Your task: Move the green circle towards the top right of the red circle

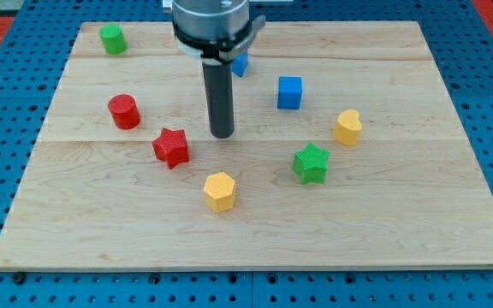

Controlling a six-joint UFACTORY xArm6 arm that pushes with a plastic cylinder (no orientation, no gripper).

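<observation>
Your rod stands upright over the middle of the worktop (101,214), and my tip (222,135) rests on bare wood, touching no block. It sits just right of the red star (170,147) and well apart from the green circle (113,38), which lies at the far left corner. That placement reads as a neutral spot: nothing has been engaged for this task yet, and the whole push is still ahead of you.

The tool here is a plain rod with nothing to open or close, so it grips nothing; it can only shove from one side.

The green circle is a short, bright green cylinder standing on its flat end, clear of every neighbour. The red circle (124,111) sits nearer to you and slightly right of it, at the left side of the worktop. The goal spot, to the far right of the red circle, looks open.

To send the green circle there, you likely need the tip on its far left side, pushing right and a little nearer. A round block tends to slip off an off-centre push, so I would line up carefully.

Other blocks stay out of that path: a blue cube (289,92), a blue block (240,64) partly hidden behind the rod, a green star (311,162), and two yellow blocks, one on the right (347,127) and one in the near middle (219,191).
</observation>
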